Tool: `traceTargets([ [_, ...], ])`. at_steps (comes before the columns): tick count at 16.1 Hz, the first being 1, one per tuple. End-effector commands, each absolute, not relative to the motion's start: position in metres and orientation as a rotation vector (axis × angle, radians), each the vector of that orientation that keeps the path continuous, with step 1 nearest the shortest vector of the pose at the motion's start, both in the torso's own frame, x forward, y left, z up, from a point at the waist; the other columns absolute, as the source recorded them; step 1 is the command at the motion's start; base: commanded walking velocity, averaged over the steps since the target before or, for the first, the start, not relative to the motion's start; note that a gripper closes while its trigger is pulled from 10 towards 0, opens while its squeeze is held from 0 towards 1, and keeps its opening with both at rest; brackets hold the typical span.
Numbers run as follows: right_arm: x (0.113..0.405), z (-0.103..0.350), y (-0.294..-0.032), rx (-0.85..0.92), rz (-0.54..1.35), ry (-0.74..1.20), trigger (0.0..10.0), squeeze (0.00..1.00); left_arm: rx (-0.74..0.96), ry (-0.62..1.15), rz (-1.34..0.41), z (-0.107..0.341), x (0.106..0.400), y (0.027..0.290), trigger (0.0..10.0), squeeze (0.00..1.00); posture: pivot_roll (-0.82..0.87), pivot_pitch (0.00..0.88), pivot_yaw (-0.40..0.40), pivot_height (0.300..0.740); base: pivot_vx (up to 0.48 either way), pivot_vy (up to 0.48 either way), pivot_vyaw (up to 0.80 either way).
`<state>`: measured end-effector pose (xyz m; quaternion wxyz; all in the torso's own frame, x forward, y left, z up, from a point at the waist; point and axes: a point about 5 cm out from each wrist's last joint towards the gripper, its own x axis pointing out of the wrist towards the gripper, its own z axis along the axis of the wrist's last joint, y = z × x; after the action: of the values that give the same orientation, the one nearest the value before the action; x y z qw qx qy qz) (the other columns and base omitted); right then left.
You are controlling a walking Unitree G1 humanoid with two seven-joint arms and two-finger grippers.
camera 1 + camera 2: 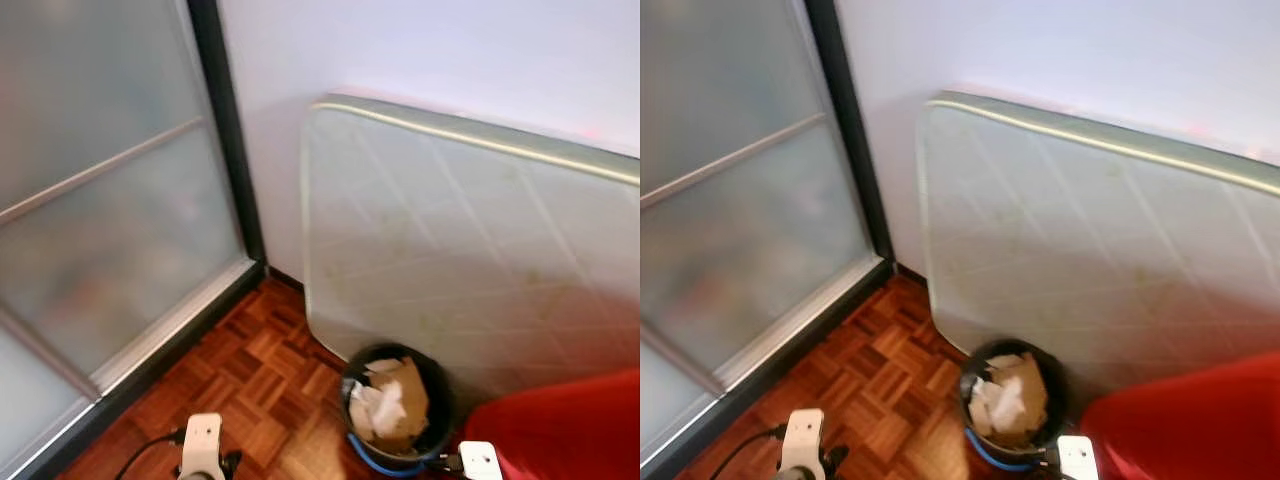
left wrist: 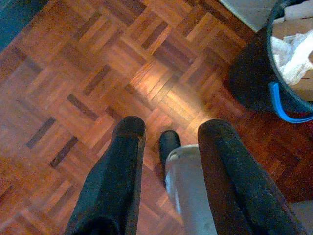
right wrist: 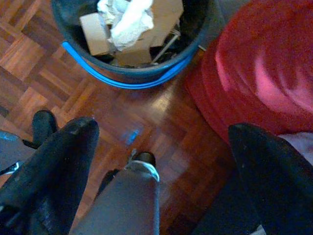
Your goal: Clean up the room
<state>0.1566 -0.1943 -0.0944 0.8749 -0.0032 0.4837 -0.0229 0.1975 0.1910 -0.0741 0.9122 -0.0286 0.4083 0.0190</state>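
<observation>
Crumpled paper (image 1: 385, 408) and cardboard — light, soft, easily pinched at the top — fill the bin (image 1: 437, 425) at five o'clock; left tool (image 2: 168, 129) and right tool (image 3: 161, 132) hang released, empty.

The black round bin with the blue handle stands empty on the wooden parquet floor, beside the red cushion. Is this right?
Not quite: the black round bin is not empty. The right wrist view shows cardboard pieces and crumpled white paper inside. It does stand on the parquet floor beside the red cushion.
</observation>
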Motion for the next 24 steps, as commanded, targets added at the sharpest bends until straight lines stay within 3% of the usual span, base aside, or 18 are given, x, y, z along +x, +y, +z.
traceTargets([
  [1, 0.1611, -0.0931, -0.1881, 0.004, -0.033, 0.989, 10.0, 0.00, -0.029, 0.855, 0.034, -0.0748, 0.1947, 0.1968, 10.0, 0.00, 0.00, 0.000, 0.032, 0.704, 0.000, 0.000, 0.00],
  [7, 0.1577, -0.0944, -0.1893, 0.006, -0.041, 1.000, 10.0, 0.00, -0.033, 0.871, 0.035, -0.0776, 0.1908, 0.1932, 10.0, 0.00, 0.00, 0.000, 0.022, 0.704, 0.000, 0.000, 0.00],
  [11, 0.1606, -0.0930, -0.1912, 0.016, -0.049, 0.991, 10.0, 0.00, -0.047, 0.876, 0.051, -0.0783, 0.1898, 0.1932, 10.0, 0.00, 0.00, 0.000, 0.012, 0.704, 0.000, 0.418, 0.00],
  [24, 0.1643, -0.0920, -0.1884, 0.017, -0.036, 0.992, 10.0, 0.00, -0.025, 0.846, 0.045, -0.0747, 0.1948, 0.1964, 10.0, 0.00, 0.00, 0.000, 0.019, 0.704, 0.000, 0.035, -0.76],
])
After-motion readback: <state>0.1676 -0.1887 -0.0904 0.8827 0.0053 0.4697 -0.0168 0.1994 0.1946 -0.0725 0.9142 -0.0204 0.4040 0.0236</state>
